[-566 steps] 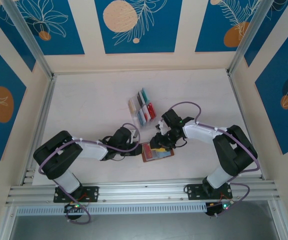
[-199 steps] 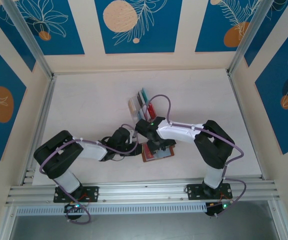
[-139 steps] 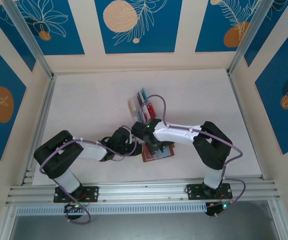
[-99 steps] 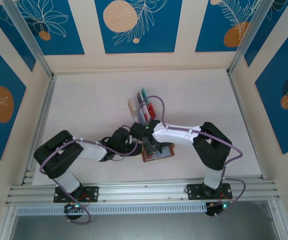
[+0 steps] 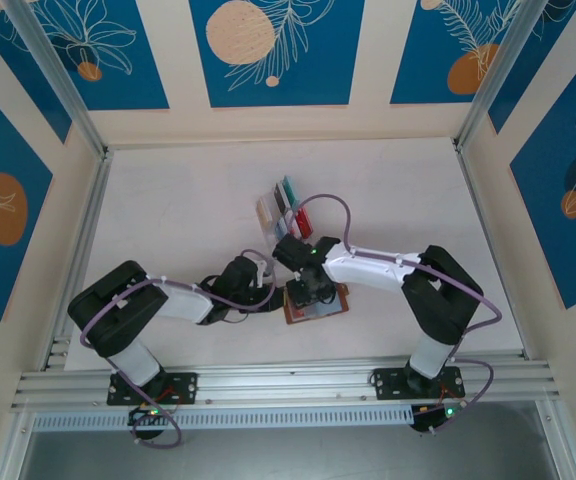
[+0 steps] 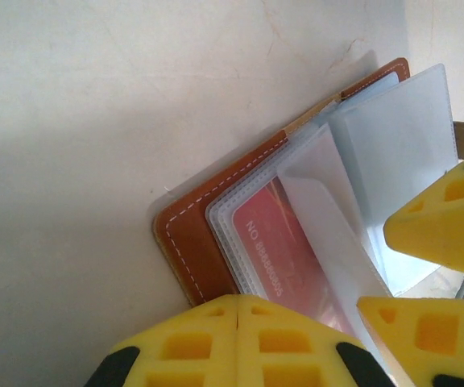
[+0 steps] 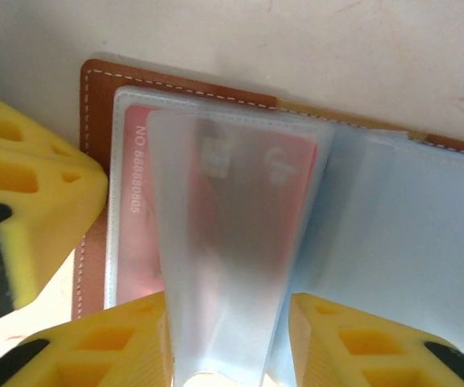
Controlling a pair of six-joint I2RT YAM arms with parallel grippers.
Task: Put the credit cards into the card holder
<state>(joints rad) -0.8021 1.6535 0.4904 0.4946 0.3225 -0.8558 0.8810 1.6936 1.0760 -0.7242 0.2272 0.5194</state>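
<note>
The brown leather card holder point(image 5: 322, 304) lies open on the table in front of the arms, its clear pockets point(image 6: 393, 153) fanned up. A red card point(image 6: 284, 254) sits inside one pocket point(image 7: 135, 234). My left gripper point(image 5: 270, 292) is shut, its yellow tips point(image 6: 238, 314) resting at the holder's left edge point(image 7: 93, 89). My right gripper point(image 5: 308, 292) hovers over the holder, open point(image 7: 228, 326), with one clear pocket leaf point(image 7: 232, 242) standing between its fingers. More credit cards, cream point(image 5: 265, 212), teal point(image 5: 288, 189) and red point(image 5: 304, 220), stand in a clear rack behind the holder.
The clear slotted rack point(image 5: 284, 214) stands just behind the two grippers, close to the right forearm. Aluminium rails point(image 5: 88, 240) border the table left, right and front. White tabletop point(image 5: 188, 200) lies open to the back and both sides.
The right arm turned its gripper over the holder, and a clear pocket leaf now stands between its fingers. The left arm has stayed put.
</note>
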